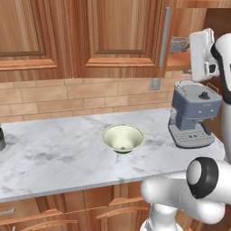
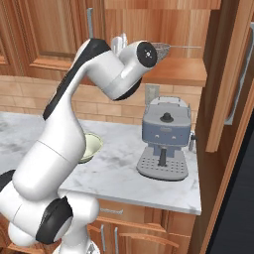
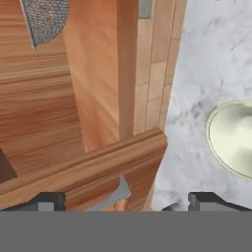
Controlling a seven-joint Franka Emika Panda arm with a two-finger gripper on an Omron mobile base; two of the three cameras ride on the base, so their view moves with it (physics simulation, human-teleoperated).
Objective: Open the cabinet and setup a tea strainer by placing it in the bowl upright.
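Your gripper [image 3: 123,199] hangs wide open, holding nothing, beside the opened cabinet [image 2: 178,69]. Tea strainer [image 2: 161,49] sits on the shelf's right half, reachable. Bowl [image 1: 122,138] waits mid-worktop, mouth up to receive it.

Cabinet [image 1: 113,36]: reddish-brown wood, visible grain, satin finish; handle [image 1: 165,36] brushed metal. Strainer [image 3: 45,18]: fine grey wire mesh. Bowl [image 1: 122,138]: glossy, smooth cream-green glaze. Counter [image 1: 54,158]: polished grey-veined marble. Coffee machine [image 2: 164,136]: matt blue-grey plastic.

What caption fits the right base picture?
Robot arm reaches toward tea strainer on open cabinet shelf, above coffee machine.
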